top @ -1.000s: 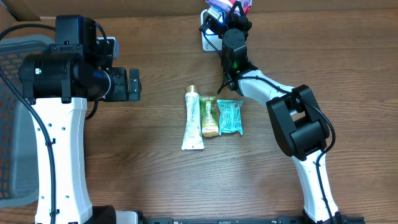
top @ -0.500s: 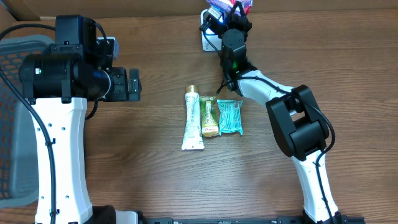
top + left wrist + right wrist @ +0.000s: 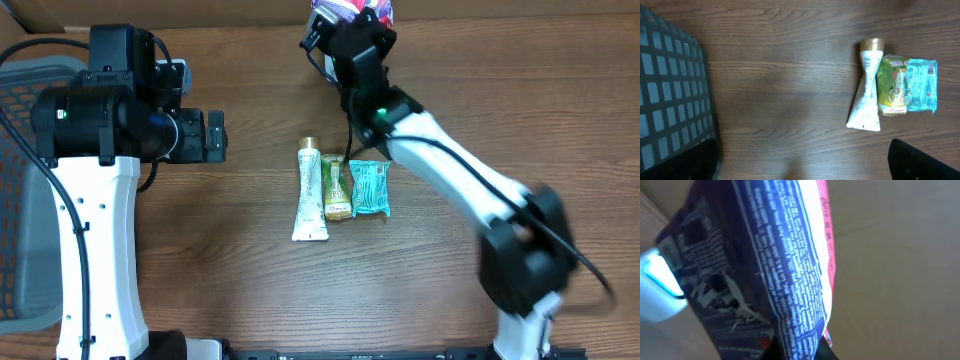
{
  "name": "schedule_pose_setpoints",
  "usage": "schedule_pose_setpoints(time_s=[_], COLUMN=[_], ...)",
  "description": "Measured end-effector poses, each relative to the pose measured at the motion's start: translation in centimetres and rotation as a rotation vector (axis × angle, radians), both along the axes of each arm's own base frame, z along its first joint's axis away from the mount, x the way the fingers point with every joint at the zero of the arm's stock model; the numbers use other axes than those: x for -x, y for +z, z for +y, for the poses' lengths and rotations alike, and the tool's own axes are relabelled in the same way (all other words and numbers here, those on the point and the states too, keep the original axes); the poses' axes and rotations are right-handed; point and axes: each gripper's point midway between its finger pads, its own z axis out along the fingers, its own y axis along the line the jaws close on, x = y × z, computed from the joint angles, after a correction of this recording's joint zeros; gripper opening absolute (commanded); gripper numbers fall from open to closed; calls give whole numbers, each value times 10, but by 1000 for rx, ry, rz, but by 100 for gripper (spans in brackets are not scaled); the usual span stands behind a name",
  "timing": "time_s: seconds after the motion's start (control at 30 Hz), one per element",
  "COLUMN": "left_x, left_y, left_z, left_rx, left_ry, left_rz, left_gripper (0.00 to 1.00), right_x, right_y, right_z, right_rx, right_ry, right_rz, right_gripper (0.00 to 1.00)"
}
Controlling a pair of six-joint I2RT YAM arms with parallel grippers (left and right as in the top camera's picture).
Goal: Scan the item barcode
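Holding the glossy purple, pink and white snack packet (image 3: 772,275) at the far edge of the brown wooden table (image 3: 200,270), the right gripper (image 3: 356,24) has its jaws pinched on the packet's lower end. In the overhead view only a crumpled top of the packet shows, at the frame's upper border.

Compared with a second ago, we note that the packet and gripper have shifted toward the left side of the overhead view. The right arm is now motion-blurred, and its elbow has swung out toward the near right. We judge that the packet is being lifted away from the white scanner block with a blue-lit window (image 3: 657,285), so the scan pass is over.

In the right wrist view the packet's long axis runs from top to bottom, leaning slightly. Its dark printed face is turned to the camera and its pink and white edge lies to the right. The scanner sits just beside the packet's left flank. We cannot pick out a barcode among the print.

Further out, three items lie side by side at mid-table: a white tube with a gold cap (image 3: 311,200), a green sachet (image 3: 336,190) and a teal wrapper (image 3: 369,188).

The left gripper (image 3: 214,135) hangs well apart from them, jaws spread wide and empty, beside the grey mesh basket (image 3: 20,220)
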Motion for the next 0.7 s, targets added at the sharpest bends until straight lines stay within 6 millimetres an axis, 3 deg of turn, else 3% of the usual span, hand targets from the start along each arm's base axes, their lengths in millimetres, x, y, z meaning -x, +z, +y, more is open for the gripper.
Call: schedule_pose_setpoints(time_s=[0.13, 0.27, 0.43, 0.7], left_x=[0, 0, 0, 0], left_y=[0, 0, 0, 0], left_z=[0, 0, 0, 0], left_rx=[0, 0, 0, 0], left_ry=[0, 0, 0, 0], left_rz=[1, 1, 1, 1], left_gripper=[100, 99, 99, 100], right_x=[60, 102, 123, 110], right_y=[43, 43, 1, -63], right_z=[-7, -28, -84, -205], right_rx=[-277, -622, -949, -1348], right_ry=[55, 34, -194, -597], right_rz=[107, 308, 597, 720], right_gripper=[4, 4, 4, 4])
